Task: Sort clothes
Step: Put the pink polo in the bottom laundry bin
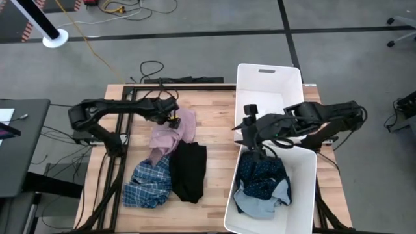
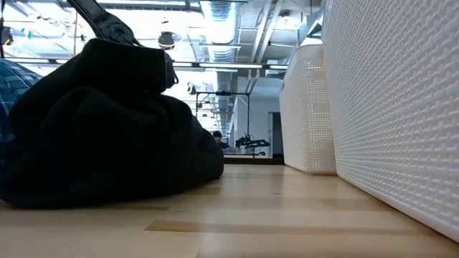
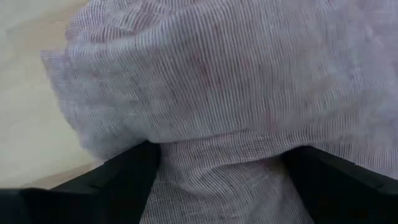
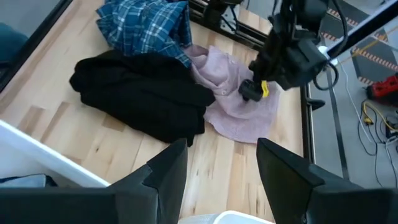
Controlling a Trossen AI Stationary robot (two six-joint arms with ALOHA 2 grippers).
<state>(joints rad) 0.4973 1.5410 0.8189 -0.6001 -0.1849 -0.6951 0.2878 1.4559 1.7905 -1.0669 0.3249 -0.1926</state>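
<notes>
the step in hand looks like picking up the pink garment [image 1: 177, 135] on the desk [image 1: 218, 140]. the left end effector [image 1: 173, 119] sits at its far edge, fingers [image 3: 118, 180] spread with pink fabric bunched between them (not yet pinched). next it should clench and lift. the right end effector [image 4: 214, 165] hangs released above the near bin [image 1: 305, 188], where the navy patterned garment [image 1: 263, 174] lies.

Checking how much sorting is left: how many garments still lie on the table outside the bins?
3: pink garment under the left tool, black garment beside it, plaid shirt nearest the front edge. Smaller pieces may be hidden.
</notes>
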